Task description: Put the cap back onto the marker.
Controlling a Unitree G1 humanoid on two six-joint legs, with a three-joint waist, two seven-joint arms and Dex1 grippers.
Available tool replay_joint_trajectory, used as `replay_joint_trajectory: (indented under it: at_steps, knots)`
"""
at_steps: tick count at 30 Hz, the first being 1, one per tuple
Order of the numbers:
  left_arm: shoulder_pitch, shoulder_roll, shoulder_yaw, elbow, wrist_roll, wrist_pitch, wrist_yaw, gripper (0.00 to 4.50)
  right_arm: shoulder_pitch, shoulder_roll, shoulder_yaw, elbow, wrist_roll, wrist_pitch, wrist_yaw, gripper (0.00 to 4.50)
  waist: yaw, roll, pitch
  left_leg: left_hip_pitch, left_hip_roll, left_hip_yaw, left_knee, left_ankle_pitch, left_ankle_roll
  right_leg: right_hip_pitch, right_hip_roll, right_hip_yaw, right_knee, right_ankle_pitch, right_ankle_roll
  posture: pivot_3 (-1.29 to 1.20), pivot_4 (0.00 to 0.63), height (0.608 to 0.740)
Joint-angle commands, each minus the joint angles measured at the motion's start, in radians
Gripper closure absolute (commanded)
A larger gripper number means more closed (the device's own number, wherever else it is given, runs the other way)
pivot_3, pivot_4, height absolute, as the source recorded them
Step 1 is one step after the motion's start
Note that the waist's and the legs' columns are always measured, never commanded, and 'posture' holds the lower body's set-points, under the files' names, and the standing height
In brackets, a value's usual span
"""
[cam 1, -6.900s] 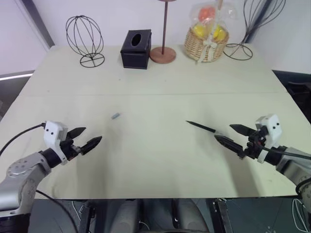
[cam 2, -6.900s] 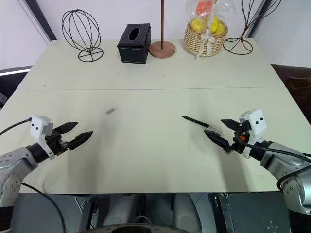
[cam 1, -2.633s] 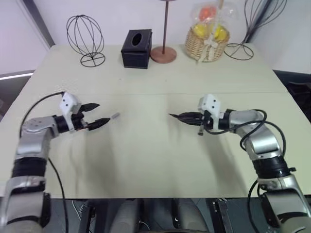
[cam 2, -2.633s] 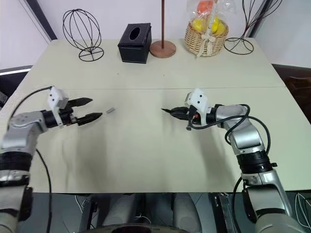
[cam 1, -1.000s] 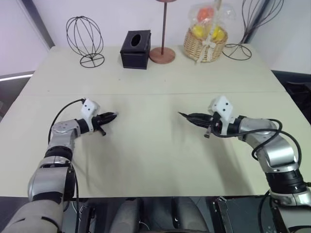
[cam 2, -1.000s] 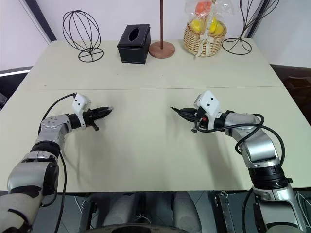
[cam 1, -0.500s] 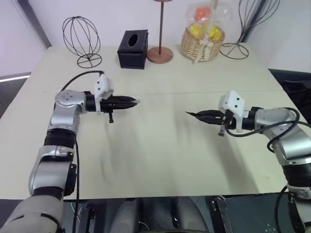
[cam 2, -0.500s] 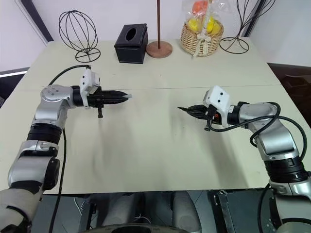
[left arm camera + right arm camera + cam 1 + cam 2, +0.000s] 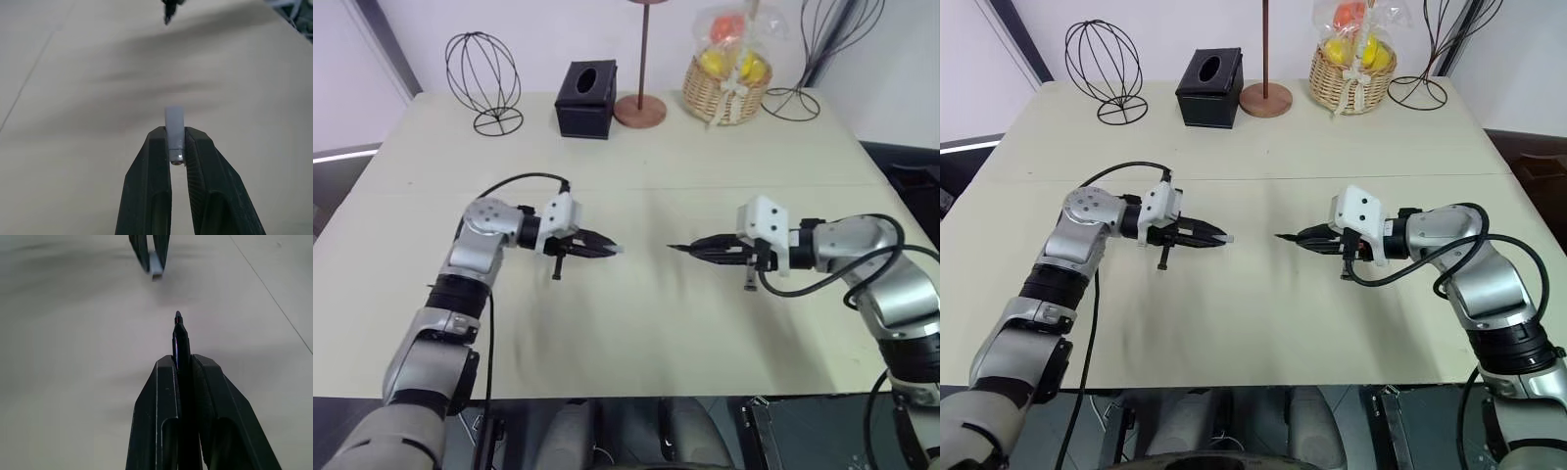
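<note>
Above the middle of the pale table, the two arms faced each other. At left, the left gripper was clamped on the cap, whose pale grey-blue end stuck out past the fingertips, pointing toward the other arm. At right, the right gripper was closed on the marker, its pointed tip aimed at the cap. A clear gap separated tip and cap; both were held off the tabletop, roughly in line.
</note>
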Motion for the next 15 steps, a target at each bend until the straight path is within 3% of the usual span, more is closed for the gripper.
replay_joint_trajectory:
  at_steps: [1,15]
  knots:
    - [-0.010,-0.011,-0.003,-0.014,-0.004,-0.019,0.005,4.43,-0.001,0.014,0.010,-0.060,0.017,0.018,-0.020,4.50,0.000,0.000,0.000,0.000,0.000,0.000,0.000,0.000,0.000,0.000,0.000,0.000,0.000,0.000,0.000,0.00,0.150,0.740]
    - [-0.028,-0.078,0.010,-0.049,-0.036,0.030,0.043,4.43,-0.006,0.049,0.041,-0.082,0.022,0.050,-0.054,4.50,0.000,0.000,0.000,0.000,0.000,0.000,0.000,0.000,0.000,0.000,0.000,0.000,0.000,0.000,0.000,0.00,0.150,0.740]
